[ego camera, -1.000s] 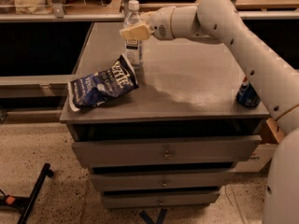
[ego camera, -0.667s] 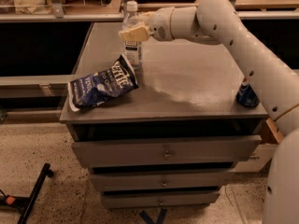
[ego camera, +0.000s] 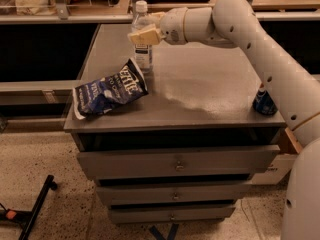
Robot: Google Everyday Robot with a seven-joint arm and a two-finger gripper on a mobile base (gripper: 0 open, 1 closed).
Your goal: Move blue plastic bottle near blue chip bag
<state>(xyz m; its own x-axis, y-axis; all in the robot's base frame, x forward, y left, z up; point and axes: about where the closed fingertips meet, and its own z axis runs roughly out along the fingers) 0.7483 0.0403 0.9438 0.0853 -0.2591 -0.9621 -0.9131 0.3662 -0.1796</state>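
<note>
The blue plastic bottle (ego camera: 142, 54), clear with a white cap and a dark label, stands upright on the grey cabinet top (ego camera: 200, 91) at the back left. The blue chip bag (ego camera: 109, 90), navy and wrinkled with white lettering, lies just in front of the bottle and to its left, and its upper corner almost touches the bottle's base. My gripper (ego camera: 148, 29) reaches in from the right at the bottle's upper body. One cream finger crosses in front of the bottle and the other lies behind it, opening around the bottle.
A blue soda can (ego camera: 263, 101) stands at the right edge of the top, partly behind my arm. The cabinet has several drawers below. A shelf with clutter runs behind. A black stand leg (ego camera: 35, 206) lies on the floor at the left.
</note>
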